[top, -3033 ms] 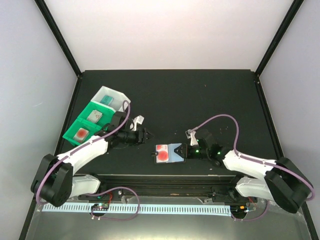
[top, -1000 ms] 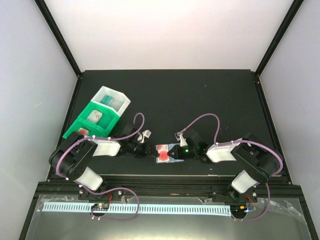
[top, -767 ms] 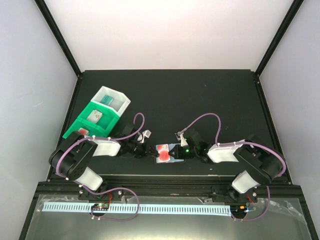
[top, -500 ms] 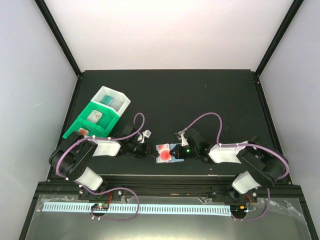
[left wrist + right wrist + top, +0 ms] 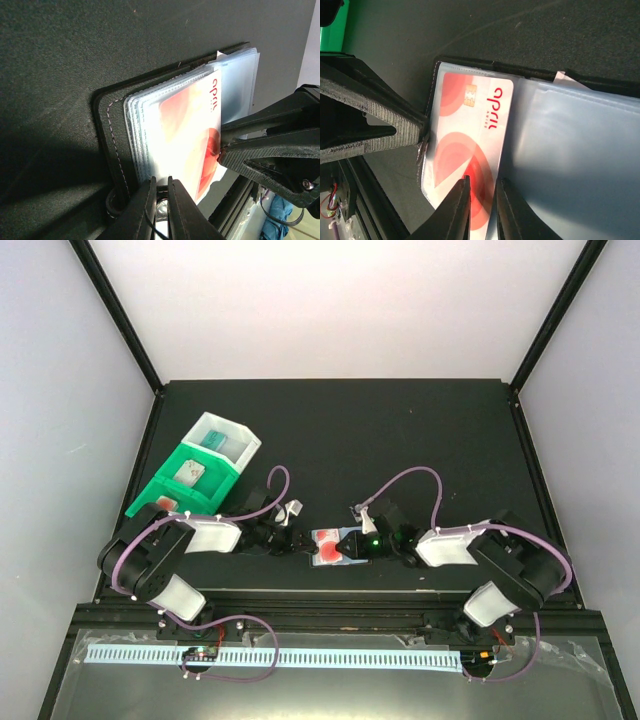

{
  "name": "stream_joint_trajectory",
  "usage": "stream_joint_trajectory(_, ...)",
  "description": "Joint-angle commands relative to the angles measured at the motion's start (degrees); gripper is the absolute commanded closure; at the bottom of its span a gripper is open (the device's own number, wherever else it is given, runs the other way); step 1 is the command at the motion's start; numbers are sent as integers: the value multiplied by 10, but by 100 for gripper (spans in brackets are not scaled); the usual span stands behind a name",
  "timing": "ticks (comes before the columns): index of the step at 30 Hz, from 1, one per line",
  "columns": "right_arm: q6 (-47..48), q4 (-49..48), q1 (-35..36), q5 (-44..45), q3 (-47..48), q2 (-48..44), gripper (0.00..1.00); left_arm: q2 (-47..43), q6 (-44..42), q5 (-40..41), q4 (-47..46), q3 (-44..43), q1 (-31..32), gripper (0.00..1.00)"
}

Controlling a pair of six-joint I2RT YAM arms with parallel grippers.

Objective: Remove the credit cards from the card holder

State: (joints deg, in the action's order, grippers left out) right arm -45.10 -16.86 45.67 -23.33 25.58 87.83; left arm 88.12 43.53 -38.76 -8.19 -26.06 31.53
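The black card holder (image 5: pixel 335 548) lies open near the table's front edge, its clear pockets (image 5: pixel 570 150) facing up. A white credit card with red round marks (image 5: pixel 470 125) sits in the left pocket, also seen in the left wrist view (image 5: pixel 190 130). My left gripper (image 5: pixel 160 185) is shut on the holder's left edge (image 5: pixel 107 130). My right gripper (image 5: pixel 482 187) comes from the right. Its fingers stand a little apart over the red card's right edge, tips down on it. Further credit cards lie in the bins: one teal (image 5: pixel 213 438), one pale (image 5: pixel 190 472).
A green bin (image 5: pixel 170 490) joined to a white bin (image 5: pixel 235 440) stands at the left, behind my left arm. Both arms lie low along the front rail (image 5: pixel 330 600). The black table (image 5: pixel 400 440) stretches behind the holder.
Three seconds ago my left gripper was away from the holder; it now grips its left edge. My right gripper has moved left onto the red card, and its fingers have closed a little.
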Motion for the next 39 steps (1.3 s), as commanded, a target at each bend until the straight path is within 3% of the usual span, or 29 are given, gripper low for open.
stream_joint_trajectory(1,6,-28,3,-9,-2,21,82,5,-8,48,23,4,3,89)
stream_joint_trajectory(4,5,-29,2,-11,0,26,83,6,-7,47,21,4,4,89)
stream_joint_trajectory(11,12,-10,-1,19,-7,-5,99,5,-11,53,28,2,4,90)
stream_joint_trajectory(28,44,43,-34,28,-35,-88,99,-4,-3,49,22,8,3,89)
stream_joint_trajectory(34,61,108,-34,42,-31,-148,99,-47,6,37,45,-13,16,72)
stream_joint_trajectory(39,88,191,-34,52,-3,-207,99,-116,-5,41,113,-49,23,43)
